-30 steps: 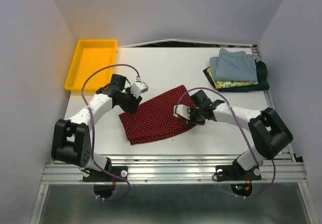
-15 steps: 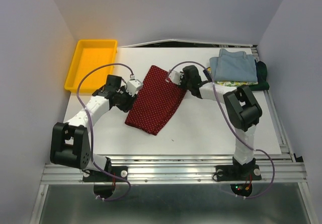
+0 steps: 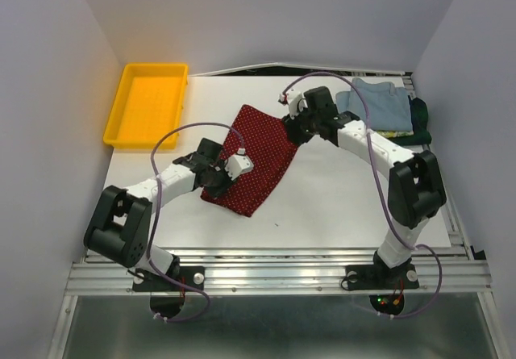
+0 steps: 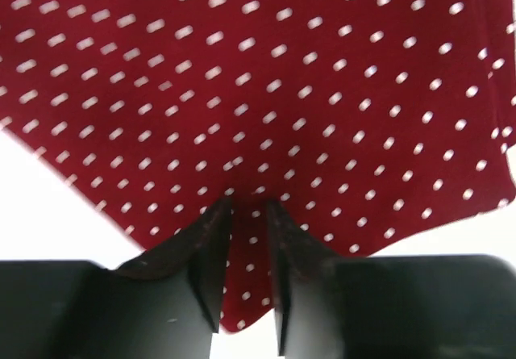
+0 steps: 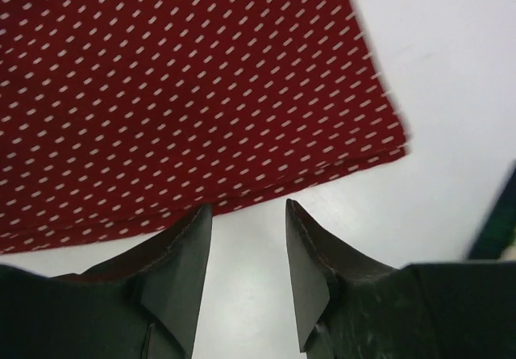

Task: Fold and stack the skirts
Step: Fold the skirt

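The dark red dotted skirt (image 3: 258, 153) lies folded in a slanted strip mid-table. It fills most of the left wrist view (image 4: 282, 77) and about half of the right wrist view (image 5: 161, 93). My left gripper (image 3: 226, 181) is over the skirt's near-left corner. Its jaws (image 4: 248, 206) stand a narrow gap apart with cloth between them. My right gripper (image 3: 292, 127) is open and empty at the skirt's far-right edge, its tips (image 5: 248, 207) just off the cloth over bare table. The light blue skirt (image 3: 375, 105), the yellow-green patterned one (image 3: 371, 135) and the dark green one (image 3: 419, 121) are stacked at the back right.
A yellow plastic tray (image 3: 117, 105) stands at the back left. The white table's near edge meets a metal rail (image 3: 282, 274) where the arm bases sit. Grey walls close in both sides.
The right gripper carried the skirt's right half over to the back, let go and backed off its far edge. The left gripper came down onto the skirt.
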